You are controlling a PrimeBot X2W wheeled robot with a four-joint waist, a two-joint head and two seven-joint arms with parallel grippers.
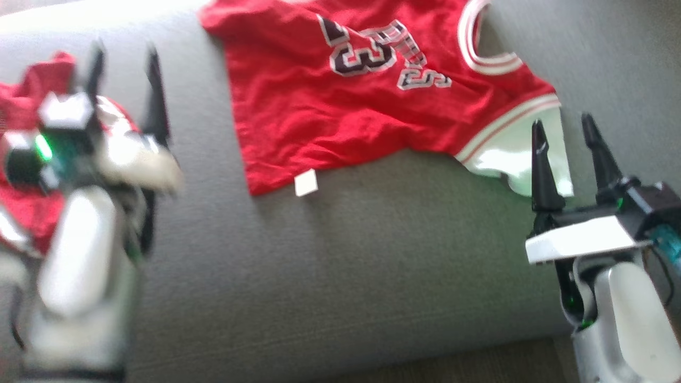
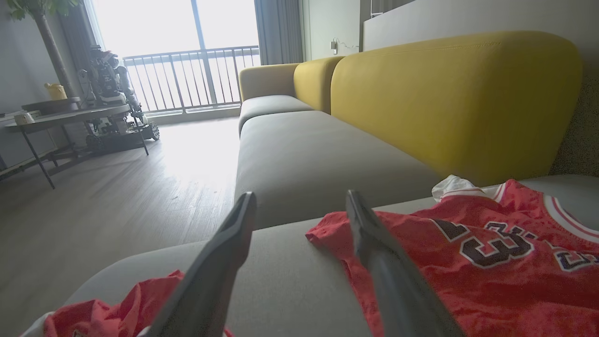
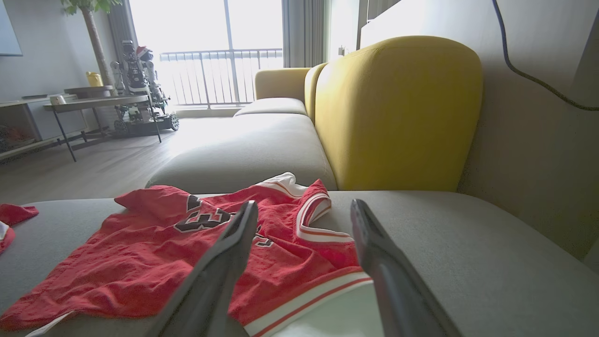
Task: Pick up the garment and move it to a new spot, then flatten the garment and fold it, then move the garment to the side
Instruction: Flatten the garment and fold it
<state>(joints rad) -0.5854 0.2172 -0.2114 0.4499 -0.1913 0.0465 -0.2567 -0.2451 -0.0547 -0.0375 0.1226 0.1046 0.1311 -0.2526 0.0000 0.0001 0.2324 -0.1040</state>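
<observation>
A red jersey [image 1: 330, 111] with dark numbers and white trim lies spread on the grey sofa seat [image 1: 372, 276]. It also shows in the left wrist view [image 2: 444, 262] and the right wrist view [image 3: 140, 252]. My right gripper [image 1: 562, 123] [image 3: 304, 208] is open, its fingers over the jersey's white-trimmed corner. At the far left my left gripper [image 1: 125, 58] [image 2: 300, 199], blurred, is open with nothing between its fingers. It hangs above a second, crumpled red cloth [image 1: 32, 96] [image 2: 112, 313].
A white tag [image 1: 306, 183] sticks out from the jersey's near edge. Yellow backrests [image 2: 449, 93] run behind the seat. The seat's front edge drops to a wooden floor [image 2: 117, 196], with a low table [image 2: 70, 114] by the window. A wall [image 3: 529, 117] stands to the right.
</observation>
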